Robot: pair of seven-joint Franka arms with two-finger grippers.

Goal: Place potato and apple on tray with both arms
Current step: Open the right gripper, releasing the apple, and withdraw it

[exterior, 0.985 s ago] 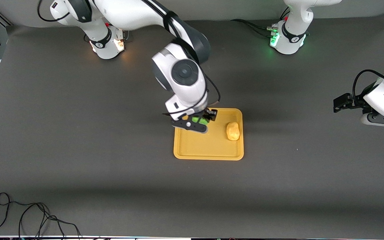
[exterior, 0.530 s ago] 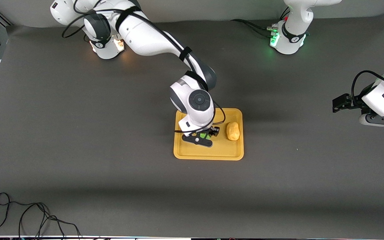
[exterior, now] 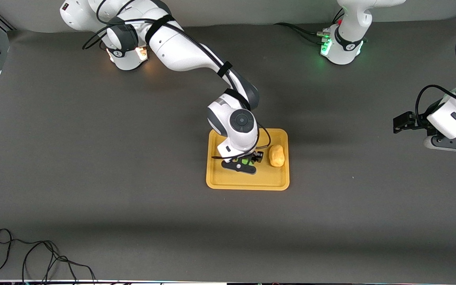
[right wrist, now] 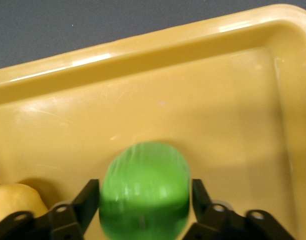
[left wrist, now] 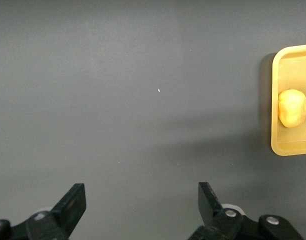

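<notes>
Fingers of our right gripper (right wrist: pixel 143 200) flank the small round bright green apple (right wrist: pixel 144 195); whether they still clamp it or have parted we cannot tell. It sits low over the flat orange-yellow plastic tray (exterior: pixel 247 182), beside the lumpy yellow-tan potato (exterior: pixel 276 155), which lies on the tray toward the left arm's end. We judge the apple light, firm, smooth and prone to roll, best held across its widest girth. Our left gripper (left wrist: pixel 140 205) waits with fingers wide apart and empty, over bare table at the left arm's end.
</notes>
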